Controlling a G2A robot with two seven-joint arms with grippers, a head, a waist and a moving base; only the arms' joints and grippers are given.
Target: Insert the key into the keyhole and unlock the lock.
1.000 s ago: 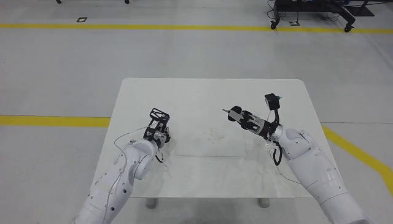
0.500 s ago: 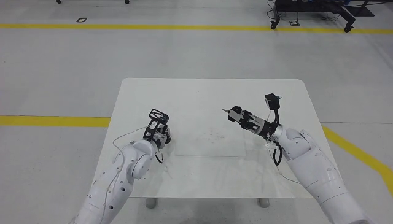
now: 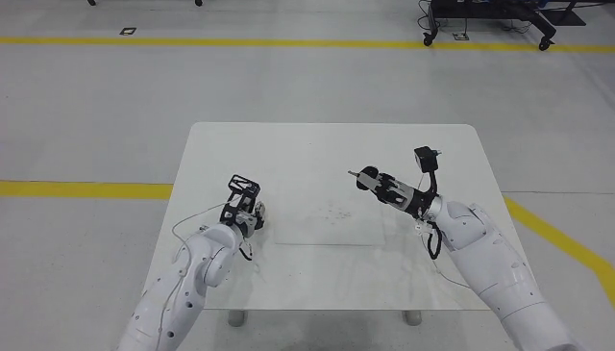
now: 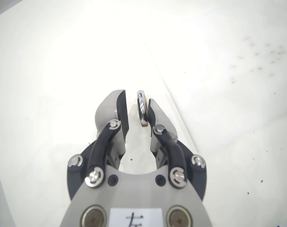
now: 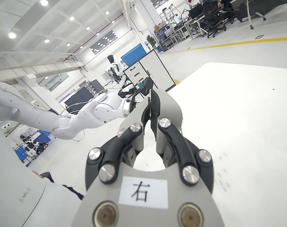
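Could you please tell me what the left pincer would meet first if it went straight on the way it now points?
Probably the table: the left pincer points down at it, straddling the lock.

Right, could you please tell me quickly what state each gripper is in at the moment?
Left gripper: open, with the lock standing between its fingers.
Right gripper: shut on the key.

Holds left gripper [image 4: 136, 100] low and angled downward, fingers parted; holds right gripper [image 5: 151, 100] raised mid-air, fingers pinched on a key [image 3: 353, 172]
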